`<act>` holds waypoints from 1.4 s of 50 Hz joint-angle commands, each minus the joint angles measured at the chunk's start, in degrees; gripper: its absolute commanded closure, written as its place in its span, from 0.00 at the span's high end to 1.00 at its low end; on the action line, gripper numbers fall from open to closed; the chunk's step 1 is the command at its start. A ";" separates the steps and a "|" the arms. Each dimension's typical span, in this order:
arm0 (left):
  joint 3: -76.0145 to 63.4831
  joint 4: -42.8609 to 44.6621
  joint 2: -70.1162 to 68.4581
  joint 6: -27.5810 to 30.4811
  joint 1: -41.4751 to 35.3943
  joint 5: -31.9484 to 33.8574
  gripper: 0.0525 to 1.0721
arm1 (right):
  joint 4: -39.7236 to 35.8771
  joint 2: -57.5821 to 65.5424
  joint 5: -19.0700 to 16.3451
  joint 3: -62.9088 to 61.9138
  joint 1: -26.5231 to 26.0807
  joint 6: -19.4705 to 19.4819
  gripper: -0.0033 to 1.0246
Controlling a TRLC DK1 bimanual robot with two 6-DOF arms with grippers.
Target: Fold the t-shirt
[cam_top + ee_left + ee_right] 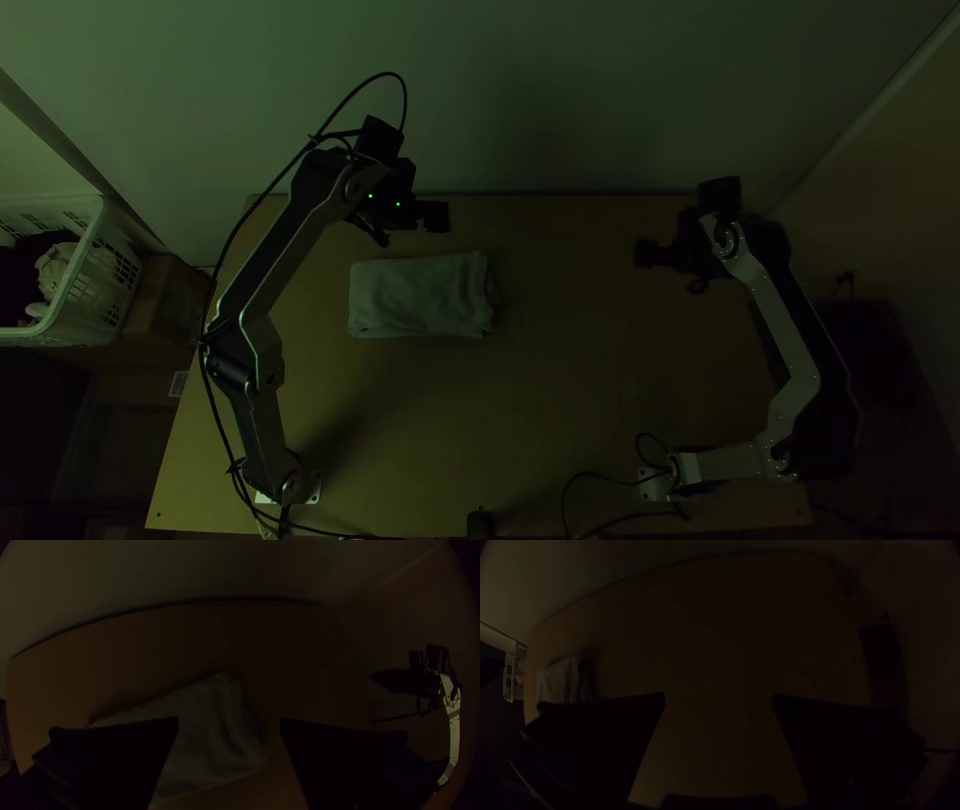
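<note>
Left of centre in the top view: t-shirt [418,296] flat on the desk [560,400], folded into a compact rectangle, long sides roughly across the frame. Edges look layered at its right end; can't tell how many layers. Left pincer [408,228] is near the shirt's upper edge, upper left of the frame, fingers wide apart. Its wrist view has cloth showing in the gap between them and past one finger. Right pincer [672,272] also wide, right of centre, well apart from the shirt. White basket [112,285] at the frame's left edge, light and dark cloth [55,268] inside, cardboard box [165,300] just beside it.
</note>
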 commanded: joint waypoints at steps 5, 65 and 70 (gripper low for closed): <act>-4.71 2.26 -10.48 3.38 7.81 -0.71 0.96 | 3.65 -7.81 2.34 2.94 -0.92 -4.75 0.96; -91.72 52.71 -85.63 14.37 36.55 -6.16 0.96 | 51.72 -60.46 7.44 -48.22 -0.48 -28.48 0.96; -96.03 54.73 -89.40 13.49 36.64 -6.69 0.96 | 56.38 -63.89 7.97 -54.54 -1.01 -28.57 0.96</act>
